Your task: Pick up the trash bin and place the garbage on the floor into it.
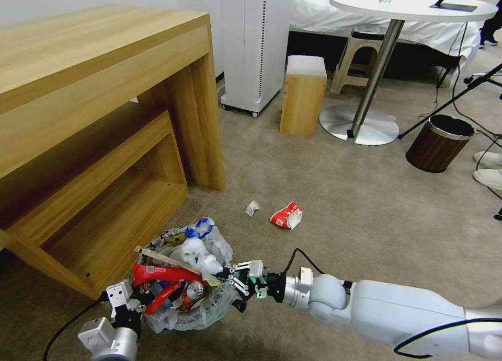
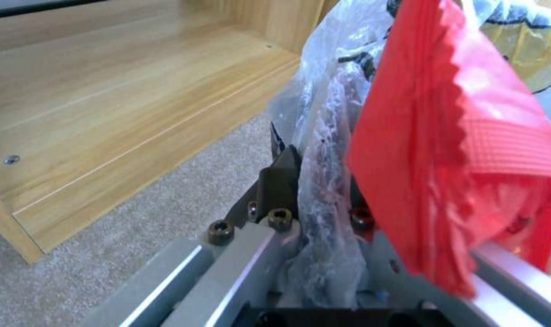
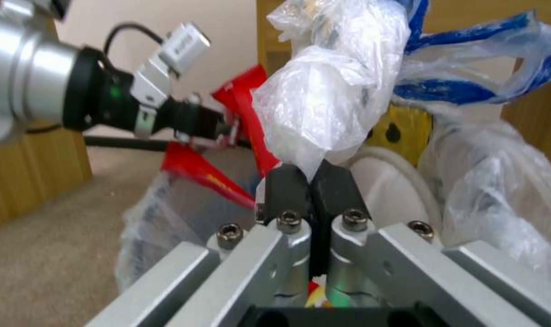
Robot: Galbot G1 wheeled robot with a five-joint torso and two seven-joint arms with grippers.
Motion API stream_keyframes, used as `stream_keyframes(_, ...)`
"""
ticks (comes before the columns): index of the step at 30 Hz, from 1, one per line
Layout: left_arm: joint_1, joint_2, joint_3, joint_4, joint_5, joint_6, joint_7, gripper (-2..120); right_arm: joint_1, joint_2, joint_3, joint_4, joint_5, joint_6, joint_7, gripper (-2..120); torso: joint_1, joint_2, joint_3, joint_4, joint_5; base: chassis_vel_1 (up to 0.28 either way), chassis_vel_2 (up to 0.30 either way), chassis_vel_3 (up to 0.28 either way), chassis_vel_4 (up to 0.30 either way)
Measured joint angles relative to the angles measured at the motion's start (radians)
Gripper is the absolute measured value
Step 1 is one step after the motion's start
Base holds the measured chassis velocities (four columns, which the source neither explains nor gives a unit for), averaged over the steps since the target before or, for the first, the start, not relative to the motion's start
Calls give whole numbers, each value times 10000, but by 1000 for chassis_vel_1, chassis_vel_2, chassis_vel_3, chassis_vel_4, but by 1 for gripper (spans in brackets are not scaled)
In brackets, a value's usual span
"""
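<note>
The trash bin (image 1: 206, 311), lined with a crinkly clear bag, is piled high with garbage: red wrappers (image 1: 157, 273), a crushed can (image 1: 194, 290), a wooden stick (image 1: 159, 256). My left gripper (image 1: 140, 297) is shut on the bin's near rim, and the left wrist view shows its fingers (image 2: 281, 179) pinching the liner (image 2: 324, 136) beside a red wrapper (image 2: 457, 136). My right gripper (image 1: 224, 272) is shut on a crumpled white plastic bag (image 3: 324, 100) just over the bin's top. On the floor (image 1: 340, 194) beyond the bin lie a crumpled paper (image 1: 252, 208) and a red-and-white wrapper (image 1: 286, 216).
A wooden desk (image 1: 104, 89) with a low shelf stands close on the left of the bin. Farther back are a small wooden stool (image 1: 303, 97), a round table's base (image 1: 361, 126) and a brown wood-grain bin (image 1: 438, 144). Two white slippers (image 1: 489, 167) and cables lie at the right edge.
</note>
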Motion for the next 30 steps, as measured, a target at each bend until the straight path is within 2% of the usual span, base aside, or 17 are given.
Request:
stream_keyframes(9,-21,-71,12,-72,7,0,16,1,632,504,-682,-926,53,14,8,0,0,0,0,0,0,0,0,0,0)
stream_keyframes(25,-165,-159,10,-12,26,1,40,1,935,1086,-1237,-1277,-106,10,163,0,0,0,-1,0,1,0,0,0,0)
stream_keyframes(28,-166,-155,6,-12,16,2,40,1,934,1081,-1250,-1290,-149,2,164,7,0,0,-1,-1,1,0,0,0,0)
stream_keyframes(30,-181,-151,3,-12,8,9,37,1,924,1043,-1250,-1286,-207,-9,166,19,0,0,-1,0,1,0,0,0,0)
